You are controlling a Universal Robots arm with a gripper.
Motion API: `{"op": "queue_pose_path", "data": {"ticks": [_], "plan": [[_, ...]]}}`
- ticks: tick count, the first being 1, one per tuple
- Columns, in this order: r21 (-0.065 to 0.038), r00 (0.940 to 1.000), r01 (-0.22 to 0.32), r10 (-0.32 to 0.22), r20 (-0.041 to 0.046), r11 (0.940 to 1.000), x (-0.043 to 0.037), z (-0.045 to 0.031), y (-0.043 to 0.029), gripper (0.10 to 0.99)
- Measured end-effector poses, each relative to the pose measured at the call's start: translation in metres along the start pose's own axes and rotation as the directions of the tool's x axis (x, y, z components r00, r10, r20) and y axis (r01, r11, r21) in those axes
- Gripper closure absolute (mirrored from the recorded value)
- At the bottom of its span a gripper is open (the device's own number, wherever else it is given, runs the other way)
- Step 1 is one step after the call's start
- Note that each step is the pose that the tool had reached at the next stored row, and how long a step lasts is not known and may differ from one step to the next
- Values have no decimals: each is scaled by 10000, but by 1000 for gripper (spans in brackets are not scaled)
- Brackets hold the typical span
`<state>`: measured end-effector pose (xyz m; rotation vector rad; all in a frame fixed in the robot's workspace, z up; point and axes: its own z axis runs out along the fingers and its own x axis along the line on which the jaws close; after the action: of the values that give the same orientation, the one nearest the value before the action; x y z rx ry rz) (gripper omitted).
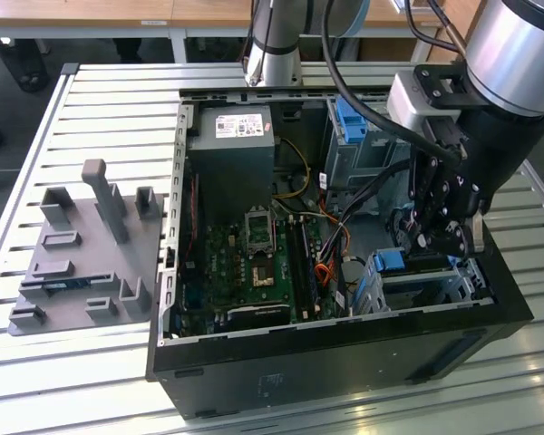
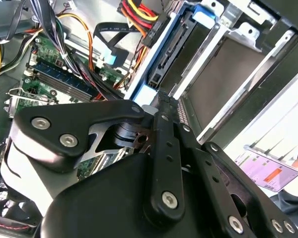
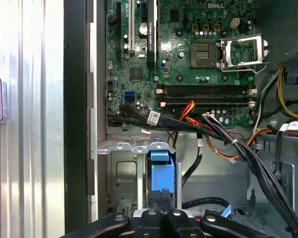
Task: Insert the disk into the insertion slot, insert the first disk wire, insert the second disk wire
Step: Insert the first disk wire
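Note:
The disk stands on edge in the insertion slot, a low silver cage at the case's corner on the exterior view's right. Its blue carrier and dark side show between the cage walls. My gripper is directly over the disk, fingers shut together, tips at the carrier's edge. In the exterior view the gripper hangs just above the cage, beside the blue carrier end. A black connector on red and yellow wires lies next to the disk's far end.
Black cable bundles and orange wires cross between the motherboard and the cage. A taller grey cage with a blue latch and the power supply stand at the back. A grey fixture plate lies on the slatted table.

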<state>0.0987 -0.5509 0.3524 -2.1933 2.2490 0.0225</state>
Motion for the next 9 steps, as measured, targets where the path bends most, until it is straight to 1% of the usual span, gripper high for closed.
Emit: {"op": "queue_pose_path", "data": {"ticks": [2,4,7,9], "plan": [[-1,10000,0,0,0,10000,-1,0,-6,980],[-1,10000,0,0,-1,10000,0,-17,-7,980],[0,10000,0,0,-1,10000,-1,-87,-7,980],[-1,10000,1,-1,1,10000,-1,-113,-8,980]]}}
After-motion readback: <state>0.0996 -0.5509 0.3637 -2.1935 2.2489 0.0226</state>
